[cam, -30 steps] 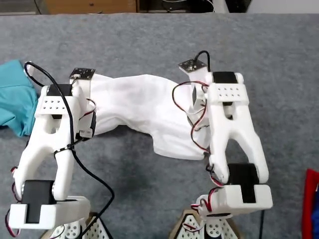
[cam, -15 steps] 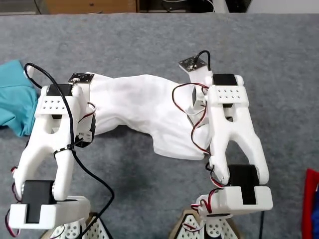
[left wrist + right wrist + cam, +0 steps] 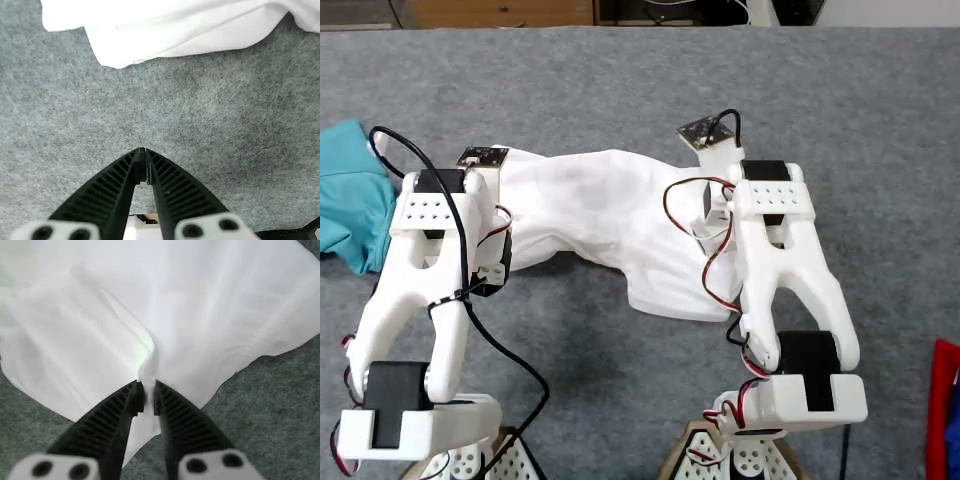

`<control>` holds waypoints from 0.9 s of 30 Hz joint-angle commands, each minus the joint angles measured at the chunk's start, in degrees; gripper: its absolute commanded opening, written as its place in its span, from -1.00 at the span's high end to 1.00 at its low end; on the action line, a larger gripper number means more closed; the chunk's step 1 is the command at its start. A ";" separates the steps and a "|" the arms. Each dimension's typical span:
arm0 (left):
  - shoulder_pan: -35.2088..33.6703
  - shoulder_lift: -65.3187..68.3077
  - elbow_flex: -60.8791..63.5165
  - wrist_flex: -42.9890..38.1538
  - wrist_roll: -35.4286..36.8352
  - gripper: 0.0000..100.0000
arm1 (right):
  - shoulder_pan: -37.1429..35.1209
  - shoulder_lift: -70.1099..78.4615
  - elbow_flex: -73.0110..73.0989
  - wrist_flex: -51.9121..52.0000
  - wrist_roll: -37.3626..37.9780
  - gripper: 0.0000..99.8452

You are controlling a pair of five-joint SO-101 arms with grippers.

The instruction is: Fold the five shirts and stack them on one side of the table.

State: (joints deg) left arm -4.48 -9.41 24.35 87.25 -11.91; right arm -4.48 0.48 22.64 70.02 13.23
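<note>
- Work in hand looked like the first fold of the white shirt (image 3: 610, 215), which lay rumpled and unfolded on the grey desk (image 3: 570, 90) between the two arms.
- The right end effector (image 3: 147, 395) was pressed almost together on a raised ridge of the white shirt, pinching the cloth near one of its edges, with bare desk just beyond.
- The left end effector (image 3: 144, 167) was pressed together on nothing. It hung over bare desk, and the nearest edge of the white shirt lay a little way beyond its tips and apart from them.
- A teal shirt (image 3: 350, 195) lay bunched at the desk's left edge, well apart from the white one. Whether it was folded could not be told.
- A red and blue cloth (image 3: 945, 400) showed at the right edge, too cut off to tell more.
- Progress seemed early, since no tidy stack was visible.
- The next move likely called for the left end effector to spread, reach the near edge of the shirt and close on it, so that both arms could lift and lay the cloth flat.
- The risk was that one pinch alone would drag the shirt into a tighter bunch.
</note>
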 commanded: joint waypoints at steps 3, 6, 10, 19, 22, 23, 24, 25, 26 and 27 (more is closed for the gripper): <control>-4.31 -0.40 -2.64 0.53 0.35 0.96 | 1.01 -3.91 -0.13 -1.23 -3.34 0.97; -6.51 -0.40 -2.64 0.53 0.00 0.96 | 1.01 -4.00 -0.13 0.18 -3.34 0.97; -7.30 -0.40 -2.64 0.62 -0.09 0.96 | 1.01 -6.55 -0.75 6.51 -2.81 0.97; -7.38 -0.40 -2.64 0.53 -0.09 0.96 | 1.01 -22.46 6.73 12.22 3.34 0.97; -7.38 -0.40 -2.64 0.35 -0.09 0.96 | 0.92 -26.42 12.70 11.78 6.15 0.97; -7.38 -0.40 -2.64 0.26 -0.09 0.96 | 0.92 -27.47 14.55 11.78 7.30 0.96; -7.38 -0.40 -2.64 0.18 -0.09 0.96 | 1.01 -28.44 16.40 11.69 8.62 0.96; -7.38 -0.40 -2.64 0.18 -0.09 0.96 | 1.01 -29.32 18.15 11.69 10.11 0.96; -7.38 -0.40 -2.64 0.09 -0.09 0.96 | 1.01 -30.20 19.82 11.16 11.69 0.96; -7.38 -0.40 -2.64 0.09 -0.09 0.96 | 1.01 -31.16 21.41 10.29 13.01 0.96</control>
State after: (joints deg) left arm -11.16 -9.41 24.35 87.25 -11.82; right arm -4.48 -26.68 40.66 81.54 22.64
